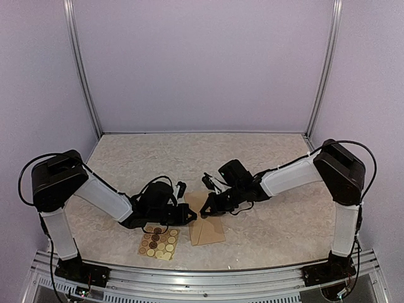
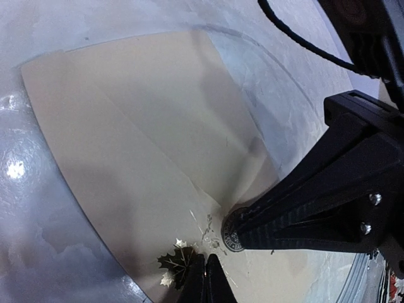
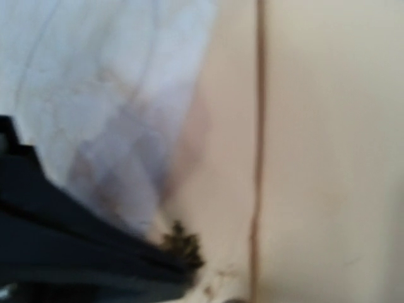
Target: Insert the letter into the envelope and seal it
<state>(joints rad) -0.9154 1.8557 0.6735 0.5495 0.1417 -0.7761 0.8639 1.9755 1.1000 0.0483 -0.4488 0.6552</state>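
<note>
Tan envelope [image 1: 209,231] flat on the bench [image 1: 284,227], close to the front edge and about midway between the two arm bases. Pointed flap [image 2: 189,126] folded down over the body, seam lines plain in the left wrist view. Both arms reaching inward and meeting over the envelope's middle, tips just beside each other. Left fingers [image 1: 191,215] pressed shut, only a thin slit between them, tips down on or just above the paper beside a small dark leaf sticker [image 2: 178,262] with pale gold leaves. Impossible to tell whether pinching anything. Right fingers [image 1: 203,213] likewise shut, coming in from the opposite side, tip low at the point of the flap with a round dark disc [image 2: 232,233] at its end; held or merely touched, not clear. Right wrist view blurred: tan paper filling most of it, one dark seam running top to bottom, a dark speck at the finger's end. Sheet of round stickers [image 1: 159,243] on the bench just left of the envelope, nearer the left arm base, apart from both sets of fingers.
</note>
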